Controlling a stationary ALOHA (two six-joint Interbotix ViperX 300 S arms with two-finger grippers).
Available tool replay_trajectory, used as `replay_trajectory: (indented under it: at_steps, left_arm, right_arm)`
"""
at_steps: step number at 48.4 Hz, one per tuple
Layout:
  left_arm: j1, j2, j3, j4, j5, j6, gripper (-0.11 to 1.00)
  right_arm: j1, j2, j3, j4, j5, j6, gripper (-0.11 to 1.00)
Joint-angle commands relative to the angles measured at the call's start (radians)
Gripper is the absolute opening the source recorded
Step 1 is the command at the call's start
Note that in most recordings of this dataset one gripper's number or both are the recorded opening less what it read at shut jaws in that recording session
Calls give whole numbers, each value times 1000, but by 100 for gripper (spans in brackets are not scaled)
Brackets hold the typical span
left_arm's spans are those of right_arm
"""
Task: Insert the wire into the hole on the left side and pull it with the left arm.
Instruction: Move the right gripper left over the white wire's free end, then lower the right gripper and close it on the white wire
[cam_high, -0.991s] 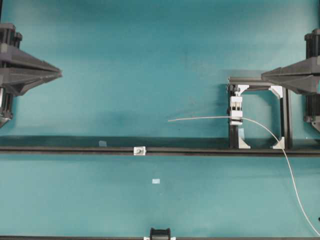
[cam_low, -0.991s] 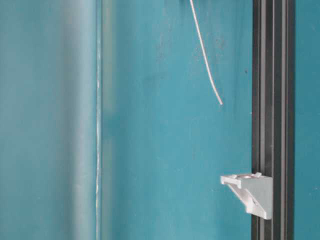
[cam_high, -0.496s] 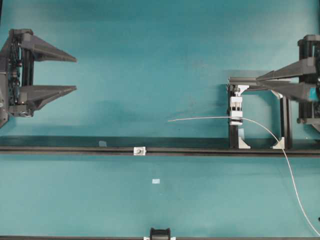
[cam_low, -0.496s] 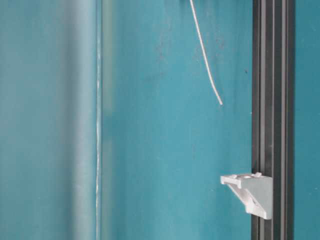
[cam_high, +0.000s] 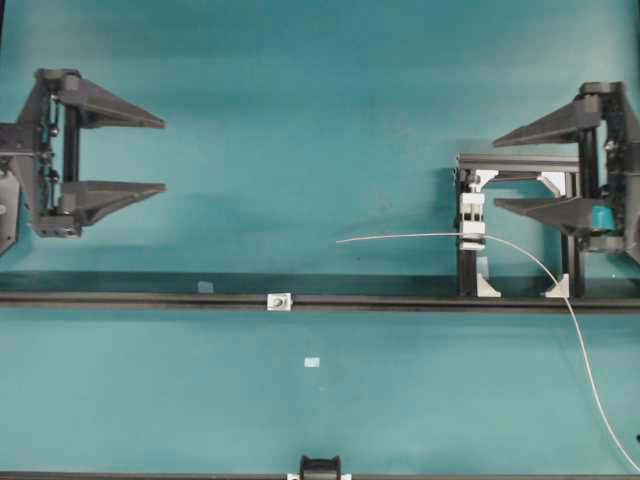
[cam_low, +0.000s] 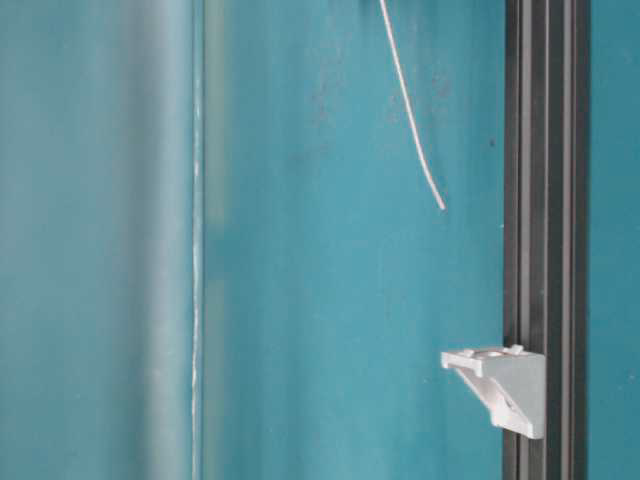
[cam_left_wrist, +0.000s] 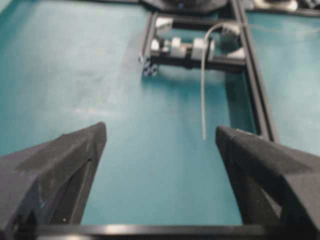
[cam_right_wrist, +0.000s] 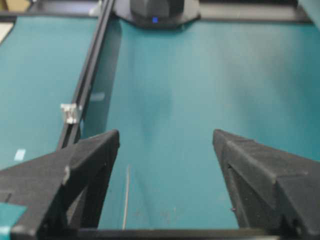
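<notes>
Pale grey against the teal worktop (cam_high: 300, 120), the wire (cam_high: 400, 238) in the overhead view runs level from a white clamp block (cam_high: 472, 222), its free tip pointing toward the left end effector (cam_high: 150, 153). That tip stops above and right of the hole (cam_high: 279, 301) on the black rail (cam_high: 120, 298). The right end effector (cam_high: 510, 172), jaws spread and empty, sits just beyond the clamp and is much the nearer; the left one, also spread and empty, is well apart.

At table level, the wire tip (cam_low: 441, 205) hangs clear of the bracket (cam_low: 500, 385), not yet inserted.

From the left wrist, the wire (cam_left_wrist: 203, 100) points lengthwise straight back between the spread fingers (cam_left_wrist: 60, 165).

From the right wrist, the wire (cam_right_wrist: 126, 197) lies ahead between the open fingers (cam_right_wrist: 75, 170); the hole's bracket (cam_right_wrist: 70, 113) sits far left.
</notes>
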Motion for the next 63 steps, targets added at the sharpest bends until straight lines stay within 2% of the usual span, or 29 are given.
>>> replay_trajectory:
  at_steps: [1,13,25,32,63]
  left_arm:
    - [3,51,-15,0,-38,2,76]
    - [3,192,-23,2,-123,5,80]
    - [3,281,-41,2,-140,23,80]
    - [3,299,-55,2,-141,26,80]
    - [3,302,-41,2,-141,26,80]
  right_arm:
    - [-3,44,-18,3,-26,14,85]
    - [-3,153,-48,2,-43,52,85]
    - [-3,258,-81,2,-40,94,85]
    - [-3,330,-103,2,-26,126,85]
    - [32,614,-232,0,8,161,85]
